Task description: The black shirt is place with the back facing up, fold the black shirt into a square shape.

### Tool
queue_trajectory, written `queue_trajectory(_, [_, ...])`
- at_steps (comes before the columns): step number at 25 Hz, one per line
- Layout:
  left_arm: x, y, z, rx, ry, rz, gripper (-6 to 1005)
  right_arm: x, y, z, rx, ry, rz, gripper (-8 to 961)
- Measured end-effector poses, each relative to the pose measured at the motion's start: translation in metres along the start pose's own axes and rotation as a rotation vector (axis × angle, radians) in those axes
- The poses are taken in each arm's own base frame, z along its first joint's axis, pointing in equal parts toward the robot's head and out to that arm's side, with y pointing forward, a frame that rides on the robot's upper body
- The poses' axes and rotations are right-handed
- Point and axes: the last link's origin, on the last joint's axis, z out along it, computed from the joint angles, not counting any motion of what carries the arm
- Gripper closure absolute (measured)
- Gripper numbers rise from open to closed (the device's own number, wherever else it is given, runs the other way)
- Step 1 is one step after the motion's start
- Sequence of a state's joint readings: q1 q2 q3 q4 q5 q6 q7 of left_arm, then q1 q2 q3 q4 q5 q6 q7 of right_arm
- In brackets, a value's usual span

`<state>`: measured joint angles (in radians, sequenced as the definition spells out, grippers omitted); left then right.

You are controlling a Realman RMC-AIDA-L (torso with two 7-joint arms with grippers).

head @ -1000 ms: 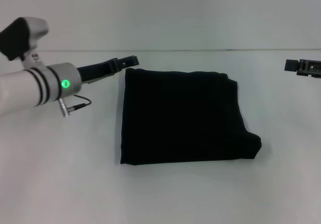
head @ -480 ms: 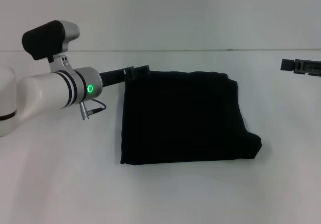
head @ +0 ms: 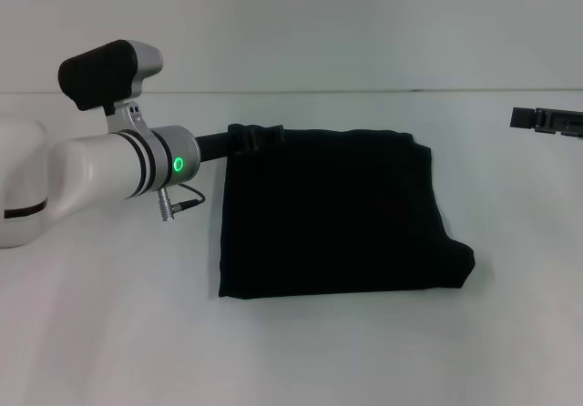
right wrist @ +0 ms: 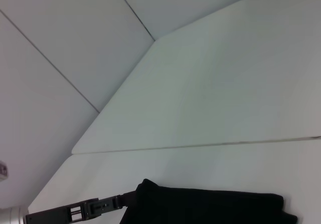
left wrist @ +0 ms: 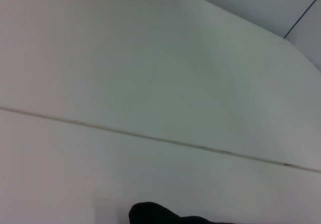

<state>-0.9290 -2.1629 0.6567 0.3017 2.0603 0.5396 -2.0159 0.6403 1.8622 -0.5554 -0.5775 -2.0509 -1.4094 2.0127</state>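
Note:
The black shirt [head: 332, 210] lies folded into a rough rectangle in the middle of the white table, with a small bulge at its near right corner. My left gripper [head: 262, 137] reaches in from the left and sits at the shirt's far left corner, over its edge. It blends with the dark fabric. In the right wrist view the left gripper [right wrist: 100, 205] meets the shirt [right wrist: 210, 209] at that corner. A bit of dark fabric [left wrist: 160, 216] shows in the left wrist view. My right gripper [head: 545, 119] hovers at the far right, apart from the shirt.
The white table [head: 109, 315] surrounds the shirt on all sides. A seam line [head: 364, 91] runs across the far side where two white table tops meet. The left arm's white body [head: 82, 174] is over the table's left part.
My left arm has swung right, bringing its gripper from beside the shirt's far left corner onto that corner. The shirt and the right gripper have stayed put.

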Motion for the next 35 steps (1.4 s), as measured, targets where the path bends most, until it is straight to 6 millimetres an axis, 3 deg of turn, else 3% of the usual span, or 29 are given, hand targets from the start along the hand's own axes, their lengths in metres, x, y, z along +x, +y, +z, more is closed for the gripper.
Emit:
queue_trajectory(6, [-0.001,-0.0003,0.0012,0.013,-0.001,0.0,50,0.0007,-0.0007,0.0002,0.004,-0.001,-0.002,118])
queue_trajectory(14, [-0.0007,-0.0018,0.001,0.021,0.002,0.034,323,0.0022,-0.0017,-0.001,0.007,-0.005,0.002,117])
queue_trajectory(19, [-0.0014,-0.0031,0.0013,0.03,0.003,0.04,564,0.0016,-0.0018,0.0001,0.01,-0.006,0.0,117])
queue_trajectory(31, [-0.0035,-0.004,0.0009,0.029,-0.001,0.039,776,0.0025,-0.0013,0.0017,0.011,-0.007,0.001,118])
queue_trajectory(35, [-0.0007,-0.0034,0.0007,0.025,0.006,0.036,923,0.0035,-0.0016,0.0016,0.012,-0.007,0.003,152])
